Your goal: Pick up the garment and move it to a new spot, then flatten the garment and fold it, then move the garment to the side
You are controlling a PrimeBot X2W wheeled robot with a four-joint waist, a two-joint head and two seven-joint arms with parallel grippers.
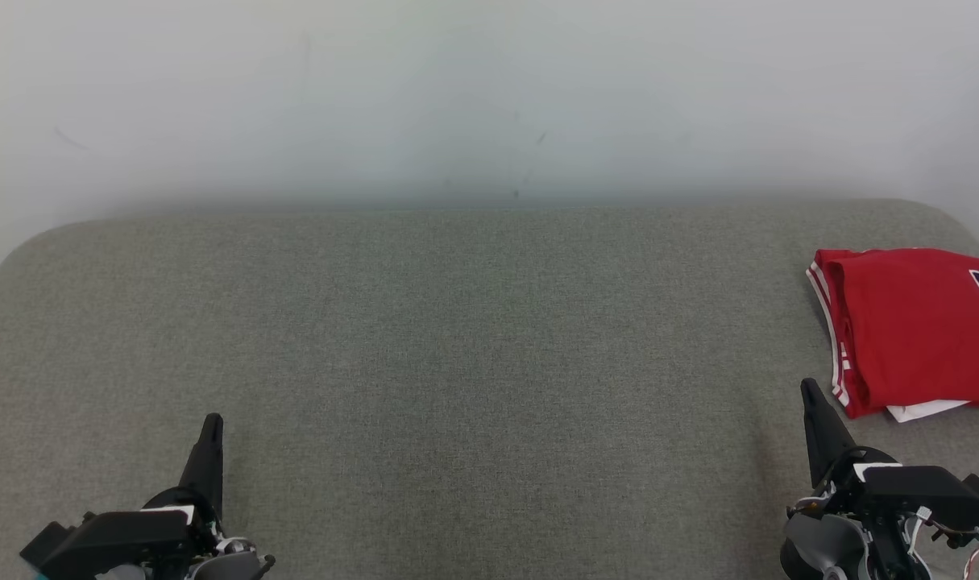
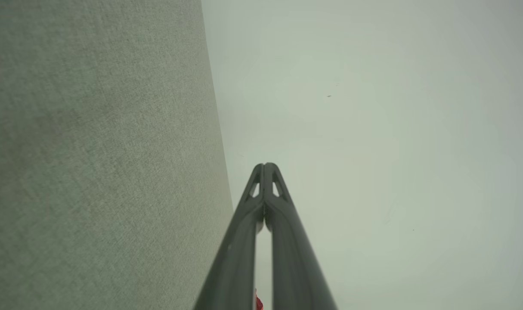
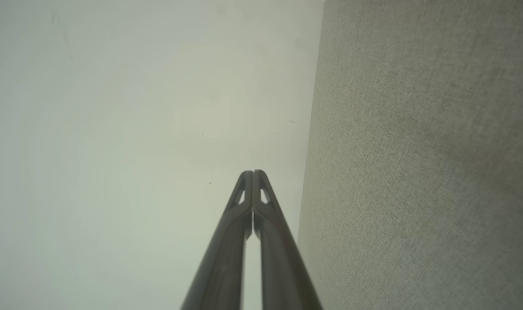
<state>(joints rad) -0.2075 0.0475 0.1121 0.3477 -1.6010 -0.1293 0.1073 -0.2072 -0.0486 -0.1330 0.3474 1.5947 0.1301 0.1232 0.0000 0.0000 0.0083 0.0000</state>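
Worktop (image 1: 457, 362): covered in grey-green woven fabric, rounded far corners, flat, matte. It butts against a plain off-white wall (image 1: 489, 97) at the far edge. The wall has a few small dark scuffs near centre (image 1: 541, 138) and a faint streak at the left (image 1: 70, 138). Lighting is soft and even, with no hard shadows. The left wrist view shows the same fabric (image 2: 93, 172) and wall (image 2: 394, 129).

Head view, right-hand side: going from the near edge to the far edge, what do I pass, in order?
right hand, shut → folded red garment → bare far strip of the grey cushioned surface → wall
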